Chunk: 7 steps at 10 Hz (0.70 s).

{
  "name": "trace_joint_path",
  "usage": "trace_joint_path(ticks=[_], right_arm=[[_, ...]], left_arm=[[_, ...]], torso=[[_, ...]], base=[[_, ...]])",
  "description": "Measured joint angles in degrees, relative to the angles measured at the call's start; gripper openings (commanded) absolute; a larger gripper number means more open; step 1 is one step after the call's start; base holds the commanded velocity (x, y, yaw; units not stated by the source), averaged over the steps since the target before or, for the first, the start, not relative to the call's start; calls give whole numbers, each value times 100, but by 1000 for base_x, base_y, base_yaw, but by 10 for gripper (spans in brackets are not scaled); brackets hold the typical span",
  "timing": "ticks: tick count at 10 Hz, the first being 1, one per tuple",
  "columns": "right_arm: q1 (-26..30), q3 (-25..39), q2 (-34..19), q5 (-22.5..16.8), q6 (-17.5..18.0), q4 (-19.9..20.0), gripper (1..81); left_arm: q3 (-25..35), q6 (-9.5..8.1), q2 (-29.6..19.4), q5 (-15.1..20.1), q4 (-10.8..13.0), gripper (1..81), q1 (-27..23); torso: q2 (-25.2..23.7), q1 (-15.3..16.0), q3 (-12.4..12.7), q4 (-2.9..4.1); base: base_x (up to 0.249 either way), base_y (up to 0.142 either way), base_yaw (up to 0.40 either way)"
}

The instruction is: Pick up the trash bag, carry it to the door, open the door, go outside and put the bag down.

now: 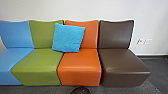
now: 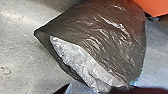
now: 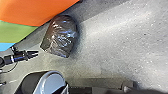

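Left fingers (image 3: 32, 53), spread or pressed together you can't tell, near the trash bag (image 3: 61, 36); pinch only its slack edge and film could tear or slip.

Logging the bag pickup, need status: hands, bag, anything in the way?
Left hand just short of the trash bag, not holding it. Bag on the floor. Orange seat close by, might crowd the grab.

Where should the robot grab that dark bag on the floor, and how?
The bag looks best pinched by its thin, loose edge, coming from the side away from the orange seat: that edge faces outward, while the bulging body lies close to the seat.
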Motion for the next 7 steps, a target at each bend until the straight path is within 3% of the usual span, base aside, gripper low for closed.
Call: trace_joint_path(ticks=[2, 5, 7], right_arm=[[10, -2, 35, 0, 0, 0, 811], [29, 0, 17, 5, 0, 1, 811], [29, 2, 13, -4, 0, 1, 811]], left_arm=[[0, 0, 63, 77, 0, 811, -226], [-104, 0, 306, 282, 0, 811, -691], [-325, 0, 491, 413, 2, 811, -689]], torso=[[-308, 193, -271, 0], [-839, 523, -359, 0], [-1254, 780, -360, 0]], base=[[0, 0, 0], [0, 0, 0], [0, 0, 0]])
